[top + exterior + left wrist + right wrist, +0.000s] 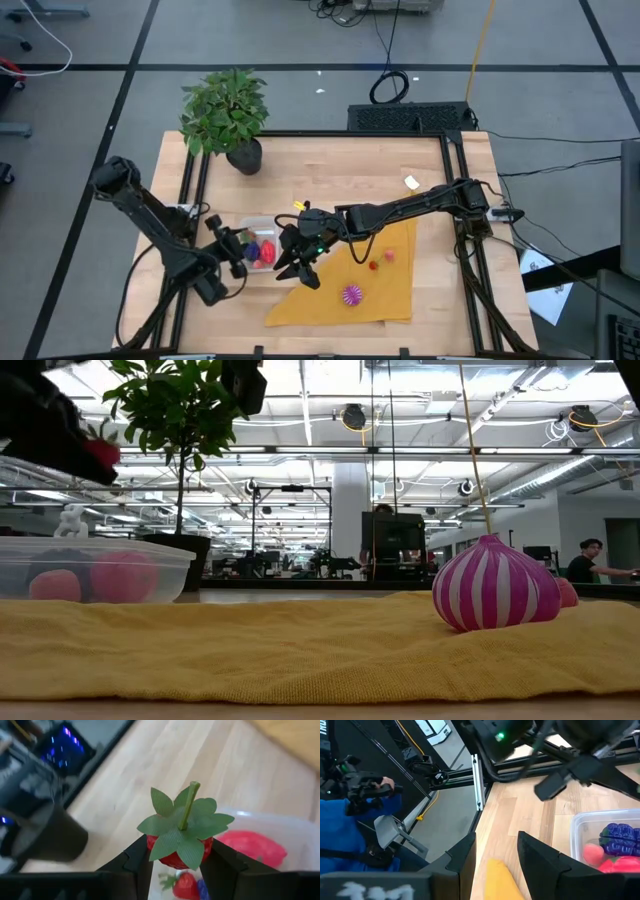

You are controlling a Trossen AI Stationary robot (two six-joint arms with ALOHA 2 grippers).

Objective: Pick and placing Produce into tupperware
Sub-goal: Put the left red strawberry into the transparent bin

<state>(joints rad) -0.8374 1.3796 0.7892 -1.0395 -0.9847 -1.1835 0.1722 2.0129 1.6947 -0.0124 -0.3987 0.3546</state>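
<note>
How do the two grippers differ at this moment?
The left gripper is shut on a red leafy-topped fruit above the tupperware; the right gripper holds nothing. The left hangs over the box, the right beside it at the yellow cloth.

In the high view, the right gripper (300,268) is blocking the tupperware's (262,222) near corner, and the small pieces on the yellow cloth (395,285) are showing purple and red. In the low view, the tupperware's left end is running off the picture's edge.
</note>
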